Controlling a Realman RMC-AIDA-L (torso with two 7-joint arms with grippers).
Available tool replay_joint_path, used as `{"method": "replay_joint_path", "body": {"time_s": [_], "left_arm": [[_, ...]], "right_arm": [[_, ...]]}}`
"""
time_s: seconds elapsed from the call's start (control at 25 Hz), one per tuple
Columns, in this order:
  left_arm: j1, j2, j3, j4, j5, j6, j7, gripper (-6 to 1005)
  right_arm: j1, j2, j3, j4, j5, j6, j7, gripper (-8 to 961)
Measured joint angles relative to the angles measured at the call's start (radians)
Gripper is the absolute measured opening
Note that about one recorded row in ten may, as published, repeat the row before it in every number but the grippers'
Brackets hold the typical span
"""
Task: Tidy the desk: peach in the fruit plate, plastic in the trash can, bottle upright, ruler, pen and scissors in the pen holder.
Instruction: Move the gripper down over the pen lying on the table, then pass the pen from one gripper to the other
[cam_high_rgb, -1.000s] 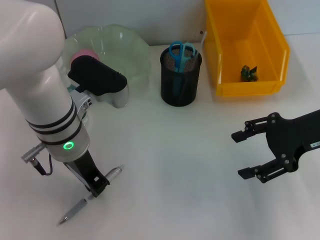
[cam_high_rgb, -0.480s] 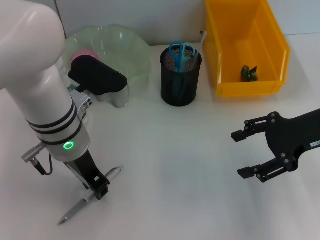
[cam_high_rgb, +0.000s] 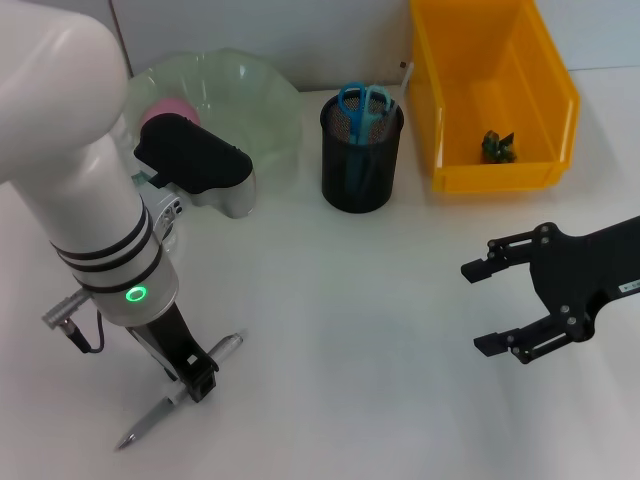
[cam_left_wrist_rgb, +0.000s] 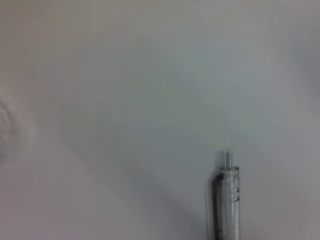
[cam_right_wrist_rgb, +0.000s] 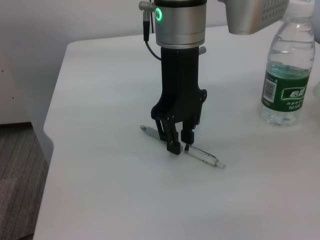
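Your left gripper (cam_right_wrist_rgb: 180, 142) is down at the pen (cam_high_rgb: 180, 393), which lies flat on the table (cam_high_rgb: 350, 330) well in front of the mesh pen holder (cam_high_rgb: 361, 155). The fingers (cam_right_wrist_rgb: 173, 136) stand close together, one on each side of the barrel near its middle, but you cannot tell from these views whether they are pressing it yet. Judge contact from the right wrist view, since the left wrist camera shows only the clicker end.

To do this pick well, close squarely across the barrel so the slim, smooth pen does not roll out from between the pads. The middle grip looks sound, as it should keep the pen from tipping on the lift. Raise it straight up off the table before you swing toward the pen holder. The blue scissors (cam_high_rgb: 362, 103) already stand in the holder, so aim for the open part of its mouth and bring the pen over nearly upright.

Your right gripper (cam_high_rgb: 505, 305) hangs idle in front of the yellow bin (cam_high_rgb: 545, 100), fingers spread wide. The water bottle (cam_right_wrist_rgb: 287, 75) stands upright near the left arm.
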Motion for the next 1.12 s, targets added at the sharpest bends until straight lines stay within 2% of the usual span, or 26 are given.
{"method": "replay_joint_path", "body": {"time_s": [0.44,0.68,0.76,0.88,0.96,1.04,1.12], "left_arm": [[0.010,0.000,0.023,0.000,0.012,-0.022,0.001,298],[0.019,0.003,0.010,0.054,0.013,-0.004,0.001,211],[0.029,0.007,-0.021,0.102,0.014,0.019,0.008,182],[0.051,0.009,-0.124,0.200,0.010,0.061,0.042,138],[0.081,0.007,-0.217,0.294,-0.007,0.077,0.071,138],[0.114,0.007,-0.290,0.363,-0.058,0.065,0.105,138],[0.169,0.008,-0.371,0.425,-0.193,0.032,0.175,139]], "right_arm": [[0.002,0.001,0.000,0.000,0.001,0.000,0.002,806],[0.002,0.001,0.001,-0.001,0.001,0.000,0.004,802],[0.003,0.001,0.001,-0.002,0.001,0.000,0.008,801],[0.003,-0.006,0.010,-0.002,0.005,-0.003,0.027,799],[0.000,-0.011,0.062,-0.003,0.012,-0.019,0.037,798],[-0.001,-0.013,0.089,-0.004,0.015,-0.024,0.040,797],[-0.005,-0.018,0.144,0.000,0.032,-0.034,0.048,796]]}}
